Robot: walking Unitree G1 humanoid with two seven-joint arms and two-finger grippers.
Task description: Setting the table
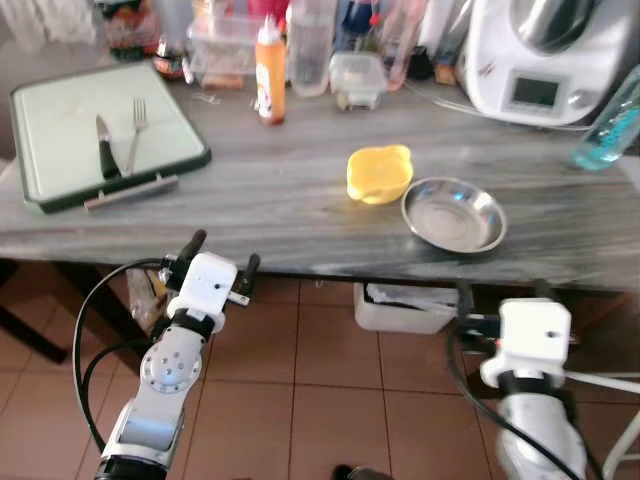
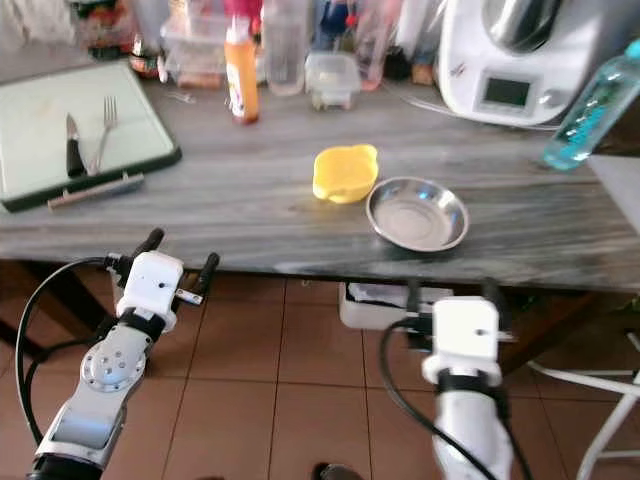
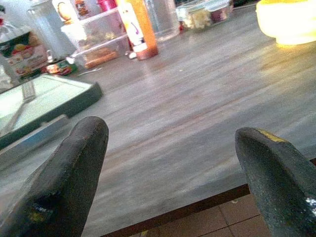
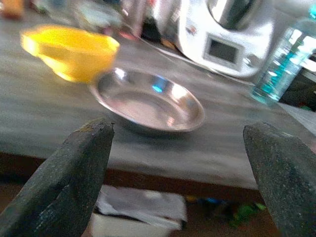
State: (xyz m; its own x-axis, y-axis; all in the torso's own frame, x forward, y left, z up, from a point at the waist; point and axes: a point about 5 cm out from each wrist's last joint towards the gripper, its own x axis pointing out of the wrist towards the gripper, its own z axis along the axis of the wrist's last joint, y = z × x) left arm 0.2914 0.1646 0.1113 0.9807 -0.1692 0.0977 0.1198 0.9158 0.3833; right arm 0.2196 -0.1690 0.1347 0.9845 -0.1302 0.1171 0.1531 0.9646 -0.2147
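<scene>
A steel plate point(image 1: 454, 214) lies on the grey wooden table point(image 1: 260, 200) near its front edge, with a yellow bowl point(image 1: 379, 173) just behind it to the left. A fork point(image 1: 136, 132) and a black-handled knife point(image 1: 105, 148) rest on a pale green tray point(image 1: 60, 130) at the far left. My left gripper point(image 1: 222, 254) is open, held just in front of the table's front edge at the left. My right gripper point(image 1: 502, 294) is open too, just off the edge in front of the steel plate point(image 4: 148, 101).
An orange sauce bottle point(image 1: 270, 72), clear food tubs point(image 1: 358, 78) and jars line the back of the table. A white kitchen machine point(image 1: 535, 55) and a blue water bottle point(image 1: 610, 125) stand at the right. A white bin point(image 1: 405, 308) sits under the table on the tiled floor.
</scene>
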